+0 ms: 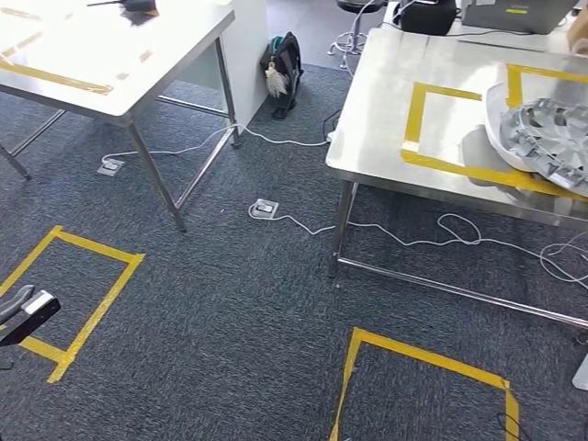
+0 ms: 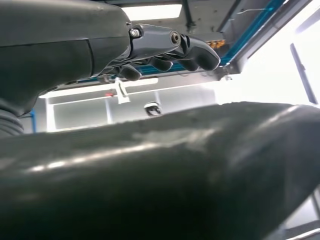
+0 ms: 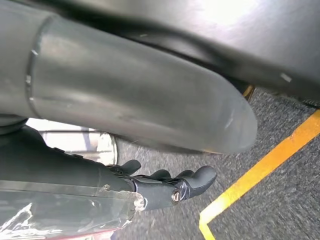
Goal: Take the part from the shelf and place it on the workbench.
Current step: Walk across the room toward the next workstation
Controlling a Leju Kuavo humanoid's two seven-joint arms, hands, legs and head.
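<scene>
The part (image 1: pixel 537 133), a large white and grey moulded shell with ribs inside, lies on the steel workbench (image 1: pixel 381 119) at the right edge of the head view. It overlaps a yellow taped rectangle (image 1: pixel 416 115) and runs out of the picture. In the left wrist view my left hand (image 2: pixel 166 50) has its dark fingers loosely bent away from the thick thumb, with nothing between them. My right hand (image 3: pixel 170 185) hangs over carpet beside a yellow tape line, fingers stretched out and holding nothing. Both hands are away from the part.
A second table (image 1: pixel 125 55) stands at the far left. White cables (image 1: pixel 416 241) and a floor socket (image 1: pixel 264 209) lie on the carpet between the tables. Yellow taped squares (image 1: pixel 83 312) mark the floor. A black bag (image 1: pixel 282 66) leans against a wall. A tan object (image 1: pixel 580 35) shows at top right.
</scene>
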